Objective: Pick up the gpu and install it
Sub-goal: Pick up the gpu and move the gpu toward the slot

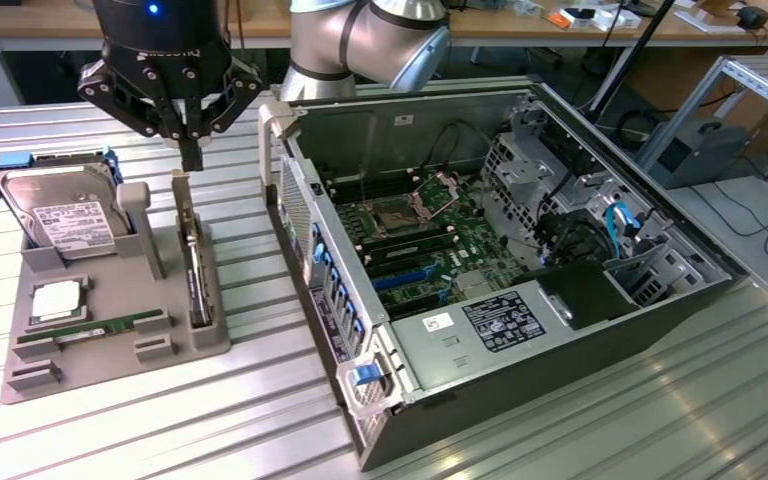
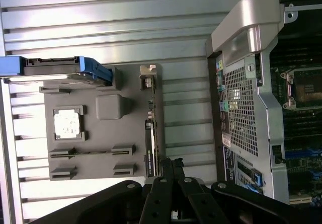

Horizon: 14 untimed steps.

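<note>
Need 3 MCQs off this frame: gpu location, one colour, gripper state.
1. Where is the gpu?
A. in a cardboard box
B. on edge in the grey holder
C. in a person's hand

2. What colour is the carrier around the hard drive?
A. red
B. blue
C. yellow

3. How is the gripper?
A. shut, just above the gpu
B. wide open
C. clamped on a screwdriver

Answers:
1 B, the card stands in a slot of the holder.
2 B, a blue frame wraps the drive.
3 A, the fingertips are pressed together over the card's bracket end.
</note>
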Motion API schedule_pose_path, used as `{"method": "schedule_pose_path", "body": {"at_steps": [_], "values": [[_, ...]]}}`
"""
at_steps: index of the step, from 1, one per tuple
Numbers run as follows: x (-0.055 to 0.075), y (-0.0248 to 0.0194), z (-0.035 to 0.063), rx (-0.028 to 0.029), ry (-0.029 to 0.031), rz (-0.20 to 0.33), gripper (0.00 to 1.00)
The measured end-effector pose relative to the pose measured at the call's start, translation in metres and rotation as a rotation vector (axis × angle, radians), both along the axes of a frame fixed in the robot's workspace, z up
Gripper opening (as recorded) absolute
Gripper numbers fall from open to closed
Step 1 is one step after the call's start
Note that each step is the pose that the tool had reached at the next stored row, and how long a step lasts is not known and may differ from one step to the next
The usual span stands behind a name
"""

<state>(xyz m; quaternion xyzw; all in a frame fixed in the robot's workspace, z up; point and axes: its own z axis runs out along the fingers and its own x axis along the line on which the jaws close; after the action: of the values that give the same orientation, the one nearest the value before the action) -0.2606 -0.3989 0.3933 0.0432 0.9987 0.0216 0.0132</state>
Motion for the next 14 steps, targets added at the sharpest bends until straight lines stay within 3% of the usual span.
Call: {"method": "schedule_pose_path", "body": {"at_steps": [2,5,7,14], "values": [[0.0,0.0,0.0,0.0,0.0,0.0,0.11],[0.0,0.0,0.0,0.0,0.0,0.0,0.42],[0.0,0.0,0.0,0.0,0.0,0.0,0.54],[-0.0003,0.0,-0.0015,0.0,-0.0001,0.0,0.54]]}}
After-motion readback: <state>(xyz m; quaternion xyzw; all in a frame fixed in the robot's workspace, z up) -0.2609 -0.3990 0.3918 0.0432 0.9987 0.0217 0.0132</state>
